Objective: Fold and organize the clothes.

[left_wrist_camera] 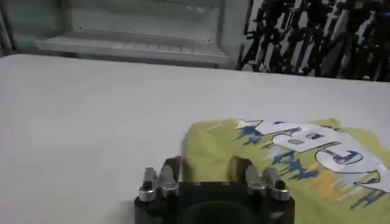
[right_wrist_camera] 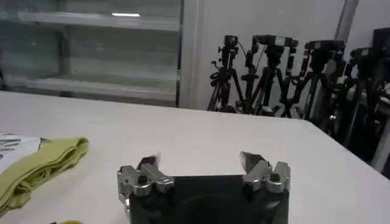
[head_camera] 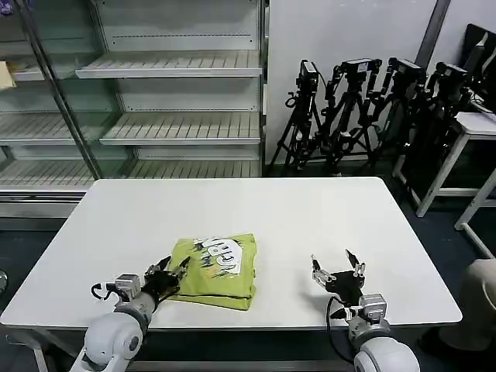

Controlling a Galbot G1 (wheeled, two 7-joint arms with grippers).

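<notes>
The clothes are one lime yellow-green T-shirt (head_camera: pixel 218 270), folded into a small square with its white-and-dark print facing up, lying on the white table (head_camera: pixel 271 209) near the front edge, left of centre. My left gripper (head_camera: pixel 172 271) sits low at the shirt's left edge, open. In the left wrist view the left gripper (left_wrist_camera: pixel 207 164) has its fingers spread on either side of the near corner of the shirt (left_wrist_camera: pixel 292 158). My right gripper (head_camera: pixel 335 266) stands open over bare table well to the right of the shirt. The right wrist view has the right gripper (right_wrist_camera: pixel 199 161) with nothing between its fingers and the layered edge of the shirt (right_wrist_camera: pixel 42 161) off to one side.
Metal shelving (head_camera: pixel 178 101) stands behind the table. Several black tripods (head_camera: pixel 364 108) lean against the back wall at the right. Another white table (head_camera: pixel 473 132) is at far right. Bare tabletop stretches behind and to the right of the shirt.
</notes>
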